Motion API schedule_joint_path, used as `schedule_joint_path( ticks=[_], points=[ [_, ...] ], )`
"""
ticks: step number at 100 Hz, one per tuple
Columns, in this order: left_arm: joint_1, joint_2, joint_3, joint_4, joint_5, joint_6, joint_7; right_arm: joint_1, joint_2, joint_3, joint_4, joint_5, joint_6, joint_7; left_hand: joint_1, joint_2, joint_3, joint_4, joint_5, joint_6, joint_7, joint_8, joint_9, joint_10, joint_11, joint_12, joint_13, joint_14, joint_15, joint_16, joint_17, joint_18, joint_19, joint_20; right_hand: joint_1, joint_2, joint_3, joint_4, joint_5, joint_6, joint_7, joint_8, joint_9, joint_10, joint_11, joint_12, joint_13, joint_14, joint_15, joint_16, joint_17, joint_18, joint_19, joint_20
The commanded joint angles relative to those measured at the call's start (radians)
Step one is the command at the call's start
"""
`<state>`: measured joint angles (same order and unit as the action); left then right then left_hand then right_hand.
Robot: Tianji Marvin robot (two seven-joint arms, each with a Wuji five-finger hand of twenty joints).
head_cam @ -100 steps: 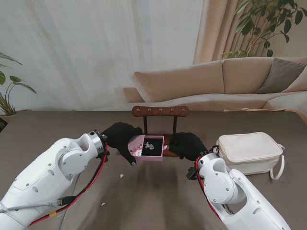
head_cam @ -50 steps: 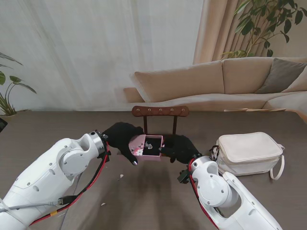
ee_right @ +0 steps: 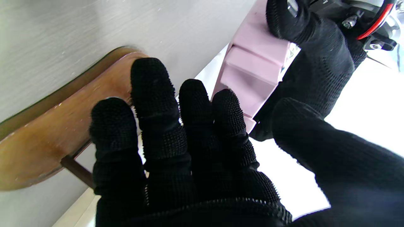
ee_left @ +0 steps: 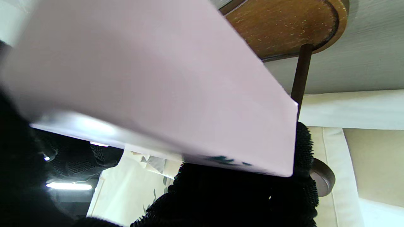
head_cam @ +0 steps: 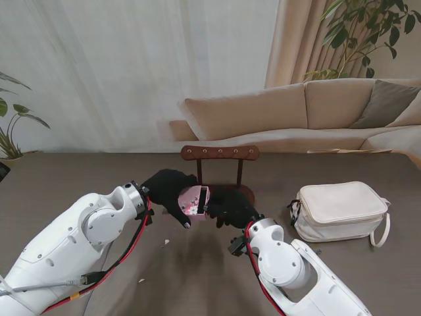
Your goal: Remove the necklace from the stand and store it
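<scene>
Both hands meet at frame centre: left hand fingers grip the pink box, right hand fingers push its drawer in (necklace hidden, presumably inside). Closing remains; stand looks bare.

necklace hidden, pink box half covered

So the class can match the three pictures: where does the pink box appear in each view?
Stand view: pink box at centre, between both hands.
Left wrist: box fills most of the picture, close and blurred.
Right wrist: box beyond the fingertips, held by the left hand.
Shared landmark: wooden stand.
</scene>
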<state>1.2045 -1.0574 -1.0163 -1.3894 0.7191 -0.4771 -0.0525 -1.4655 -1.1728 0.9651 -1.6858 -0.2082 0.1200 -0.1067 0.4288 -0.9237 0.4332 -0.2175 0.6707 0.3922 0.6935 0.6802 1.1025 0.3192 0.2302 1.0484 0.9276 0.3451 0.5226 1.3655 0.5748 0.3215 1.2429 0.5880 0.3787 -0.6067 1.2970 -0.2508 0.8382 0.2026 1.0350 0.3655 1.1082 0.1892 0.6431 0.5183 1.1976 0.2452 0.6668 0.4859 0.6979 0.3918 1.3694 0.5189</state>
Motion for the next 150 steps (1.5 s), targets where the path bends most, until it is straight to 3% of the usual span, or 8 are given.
schedule_joint_path(
  ticks=[1, 34, 49, 61, 88, 102, 129, 150],
  points=[
    [0.003, -0.017, 0.003, -0.019, -0.007, 0.002, -0.012, -0.004, -0.022, -0.022, 0.0, 0.012, -0.011, 0.012, 0.525, 0.162, 0.484, 0.026, 0.071, -0.202, 0.686, 0.104, 0.116, -0.156, 0.119, 0.047, 0.096, -0.032, 0.218, 0.056, 0.043, -0.06, 0.067, 0.029, 0.024, 0.011, -0.001, -0.027, -0.042, -0.141, -0.031, -0.054, -0.005, -0.02, 0.012, 0.001, -0.003, 0.012, -0.003, 0.012, -0.036, 0.014, -0.002, 0.037],
    [0.024, -0.017, -0.01, -0.04, -0.007, 0.009, -0.01, 0.009, -0.032, -0.048, 0.026, 0.034, -0.021, -0.002, 0.526, 0.163, 0.482, 0.026, 0.07, -0.201, 0.686, 0.104, 0.115, -0.154, 0.118, 0.048, 0.095, -0.032, 0.219, 0.057, 0.043, -0.059, 0.068, 0.032, 0.012, 0.025, -0.009, -0.03, -0.057, -0.141, -0.026, -0.068, -0.018, -0.017, 0.015, -0.002, -0.009, 0.013, -0.003, 0.01, -0.042, 0.017, -0.005, 0.039],
    [0.035, -0.015, -0.015, -0.044, -0.003, 0.014, -0.012, 0.01, -0.025, -0.021, 0.023, 0.002, -0.018, 0.001, 0.526, 0.163, 0.482, 0.026, 0.07, -0.201, 0.686, 0.105, 0.116, -0.154, 0.119, 0.048, 0.096, -0.032, 0.219, 0.057, 0.043, -0.06, 0.067, 0.032, -0.082, 0.068, -0.03, 0.046, -0.082, -0.175, -0.131, -0.061, -0.033, -0.016, 0.011, -0.009, -0.023, 0.027, -0.007, 0.008, -0.058, 0.019, -0.014, 0.043],
    [0.036, -0.015, -0.013, -0.04, -0.004, 0.015, -0.01, 0.009, -0.011, 0.02, 0.007, -0.038, -0.003, 0.028, 0.527, 0.163, 0.482, 0.026, 0.07, -0.201, 0.685, 0.105, 0.116, -0.154, 0.118, 0.048, 0.096, -0.03, 0.219, 0.057, 0.042, -0.057, 0.067, 0.033, -0.161, 0.123, -0.065, 0.159, -0.095, -0.178, -0.228, 0.019, -0.056, -0.015, -0.002, -0.012, -0.046, 0.039, -0.019, 0.005, -0.078, 0.024, -0.033, 0.046],
    [0.041, -0.014, -0.012, -0.042, -0.005, 0.019, -0.017, 0.007, 0.02, 0.12, -0.021, -0.159, 0.045, 0.082, 0.527, 0.165, 0.481, 0.026, 0.07, -0.201, 0.685, 0.105, 0.114, -0.153, 0.118, 0.048, 0.096, -0.031, 0.219, 0.056, 0.04, -0.059, 0.067, 0.035, -0.212, 0.141, -0.151, 0.161, -0.151, -0.174, -0.271, 0.043, -0.124, -0.014, -0.027, -0.025, -0.094, 0.05, -0.051, -0.007, -0.11, 0.025, -0.061, 0.042],
    [0.051, -0.012, -0.018, -0.052, -0.004, 0.027, -0.024, -0.031, 0.047, 0.215, -0.069, -0.23, 0.039, 0.148, 0.528, 0.165, 0.48, 0.026, 0.07, -0.2, 0.685, 0.105, 0.115, -0.152, 0.118, 0.049, 0.094, -0.03, 0.218, 0.056, 0.04, -0.058, 0.067, 0.035, -0.209, 0.136, -0.165, 0.165, -0.149, -0.175, -0.277, 0.045, -0.154, -0.014, -0.032, -0.03, -0.121, 0.038, -0.066, -0.013, -0.131, 0.011, -0.075, 0.04],
    [0.068, -0.012, -0.024, -0.064, -0.002, 0.038, -0.023, -0.06, 0.09, 0.382, -0.058, -0.416, -0.101, 0.247, 0.528, 0.166, 0.479, 0.027, 0.07, -0.2, 0.684, 0.106, 0.114, -0.153, 0.117, 0.049, 0.095, -0.03, 0.217, 0.056, 0.039, -0.057, 0.066, 0.036, -0.215, 0.111, -0.195, 0.164, -0.162, -0.213, -0.29, 0.053, -0.252, -0.04, -0.038, -0.039, -0.213, -0.009, -0.108, -0.03, -0.19, -0.039, -0.108, 0.036],
    [0.08, -0.009, -0.033, -0.079, -0.005, 0.044, -0.041, -0.063, 0.119, 0.511, 0.014, -0.586, -0.266, 0.285, 0.529, 0.168, 0.478, 0.027, 0.069, -0.199, 0.684, 0.106, 0.112, -0.153, 0.117, 0.049, 0.094, -0.028, 0.217, 0.056, 0.038, -0.057, 0.067, 0.037, -0.233, 0.086, -0.257, 0.158, -0.205, -0.267, -0.314, 0.069, -0.392, -0.069, -0.052, -0.066, -0.372, -0.043, -0.196, -0.076, -0.318, -0.087, -0.235, 0.011]
  ],
)
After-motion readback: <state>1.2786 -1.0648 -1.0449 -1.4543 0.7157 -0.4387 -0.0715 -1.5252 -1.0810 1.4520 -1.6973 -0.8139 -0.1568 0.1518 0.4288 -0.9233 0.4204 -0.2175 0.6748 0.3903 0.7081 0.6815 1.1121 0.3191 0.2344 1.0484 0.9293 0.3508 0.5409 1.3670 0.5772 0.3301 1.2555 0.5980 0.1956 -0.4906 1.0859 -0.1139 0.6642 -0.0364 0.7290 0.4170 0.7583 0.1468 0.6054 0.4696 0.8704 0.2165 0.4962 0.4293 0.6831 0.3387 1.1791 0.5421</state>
